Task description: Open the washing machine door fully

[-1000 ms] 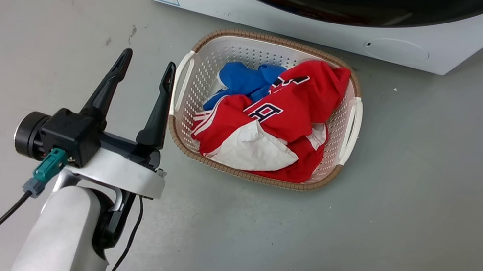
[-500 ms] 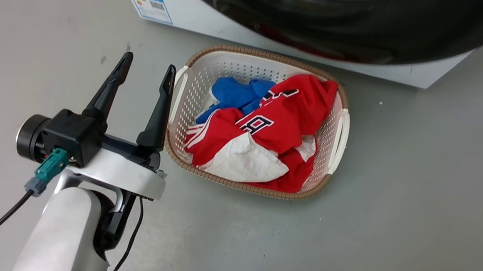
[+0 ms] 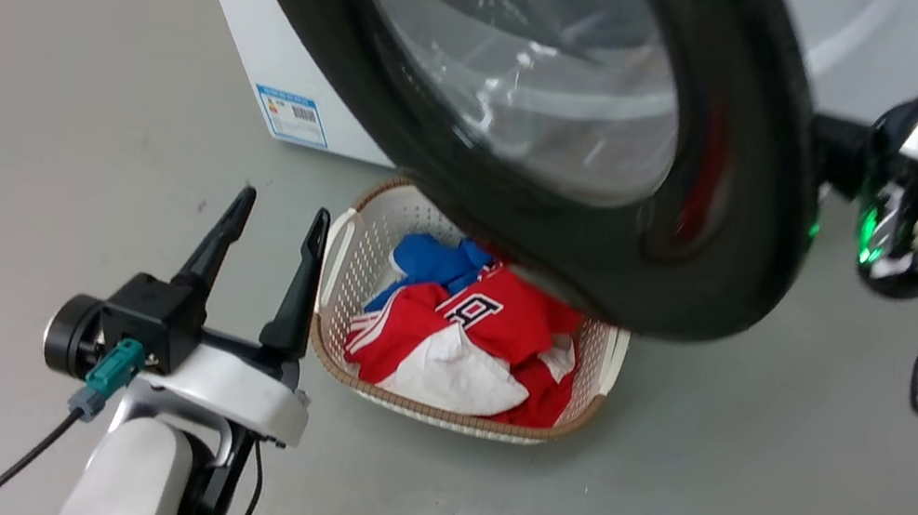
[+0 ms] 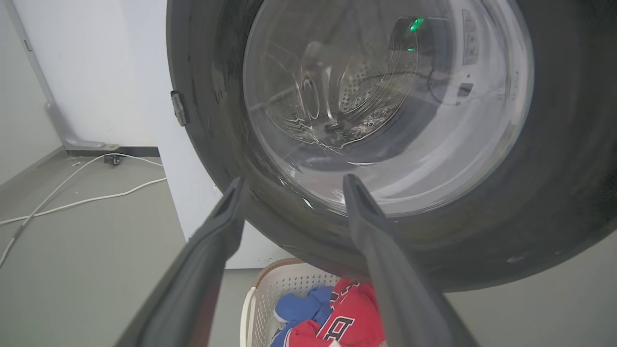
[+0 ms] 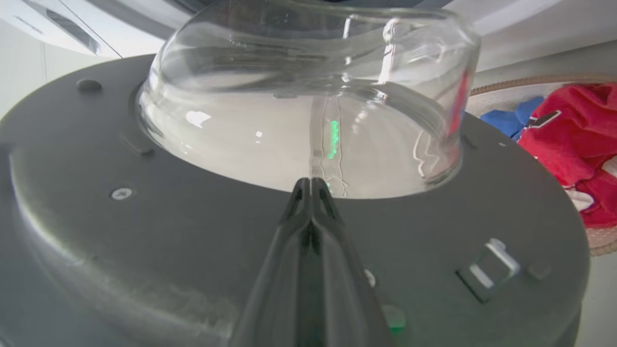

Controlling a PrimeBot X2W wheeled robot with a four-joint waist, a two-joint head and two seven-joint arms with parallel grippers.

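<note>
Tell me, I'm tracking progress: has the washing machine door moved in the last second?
Yes. The washing machine door has swung out from the washing machine front and now overhangs the far rim of the laundry basket, which it cleared before.

One washing machine point(image 3: 270, 45) carries one washing machine door point(image 3: 707, 245) with one glass bowl point(image 5: 308, 96), and one blue label point(image 3: 296, 116). One basket point(image 3: 330, 348) with two side handles point(image 3: 334, 259) holds at least two garments, one red garment point(image 3: 504, 322) and one blue garment point(image 3: 431, 257). There are two grippers, the left gripper point(image 3: 284, 204) and the right gripper point(image 5: 311, 185), each with two dark fingers, and two white cords point(image 4: 87, 202) on the floor point(image 3: 12, 169).
</note>
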